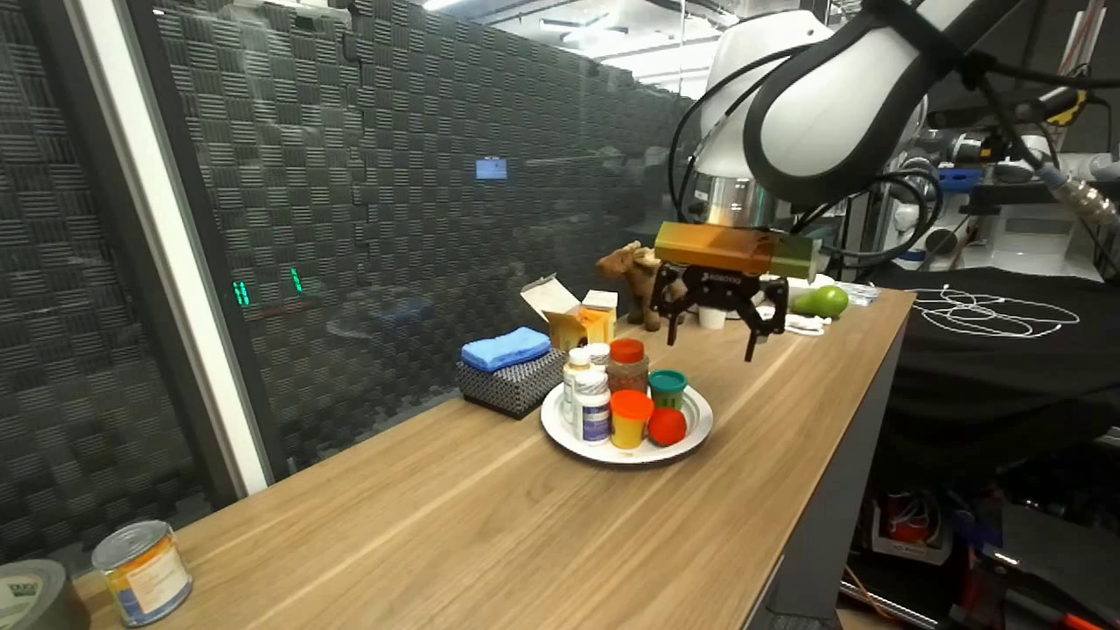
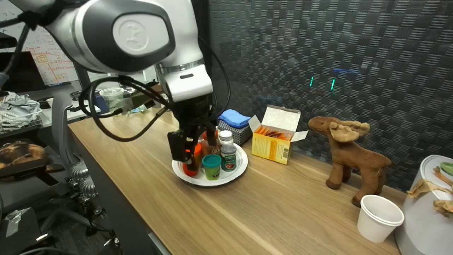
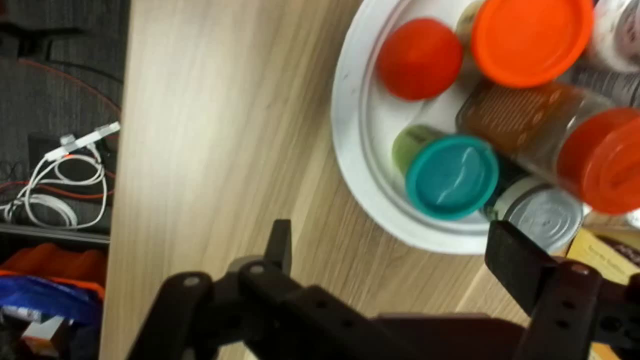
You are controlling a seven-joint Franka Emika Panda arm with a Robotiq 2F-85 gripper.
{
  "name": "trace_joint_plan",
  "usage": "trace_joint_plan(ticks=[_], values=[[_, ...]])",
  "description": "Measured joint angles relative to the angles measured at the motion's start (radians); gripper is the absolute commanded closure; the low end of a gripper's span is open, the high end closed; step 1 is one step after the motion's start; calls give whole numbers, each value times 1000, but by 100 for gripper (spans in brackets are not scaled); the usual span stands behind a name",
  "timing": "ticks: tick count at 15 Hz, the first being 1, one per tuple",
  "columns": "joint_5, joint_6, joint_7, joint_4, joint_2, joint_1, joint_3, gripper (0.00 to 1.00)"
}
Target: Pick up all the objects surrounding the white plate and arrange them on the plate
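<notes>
Spread wide at the claw (image 1: 713, 343), with bare air between the fingertips (image 1: 752, 346). Hangs above the counter (image 1: 490, 551), tips down, apart from everything on the white plate (image 1: 555, 424) in an exterior view; overlaps the edge of the dark green can (image 2: 228, 160) as seen from the wrist.

On the plate, inside the rim: white bottles (image 1: 592, 411), one with a purple label; a red-capped bottle (image 1: 628, 372) of something brown; an orange-lidded yellow cup (image 1: 630, 422); a red ball (image 1: 667, 427) just beside that cup; the can just mentioned, with a teal-lidded green cup (image 2: 212, 168) close by. Upright, all but the ball. (Packed tightly enough to make it hard to tell which touch.)

Elsewhere on the counter: near the plate, a dark patterned box (image 1: 516, 385) with a folded blue cloth (image 1: 506, 348) on top; next along, an open yellow box (image 2: 272, 148) filled with orange packets (image 2: 274, 132); then a brown plush moose (image 2: 354, 156), standing; near its feet, nested white cups (image 2: 375, 226), and just beside those a large pale container (image 2: 424, 219). Toward the end closest to the camera in an exterior view, an upright tin can (image 1: 144, 573) with a pale label, just beside a roll of grey tape (image 1: 57, 595), only partly in sight.
</notes>
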Motion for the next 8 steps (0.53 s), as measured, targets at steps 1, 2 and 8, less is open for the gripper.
trace_joint_plan(ticks=[1,2,8], values=[[-38,-47,-1,7,-26,-12,-9,0],[-63,-95,-9,17,-51,-25,-11,0],[-101,-374,-112,97,-169,-47,5,0]])
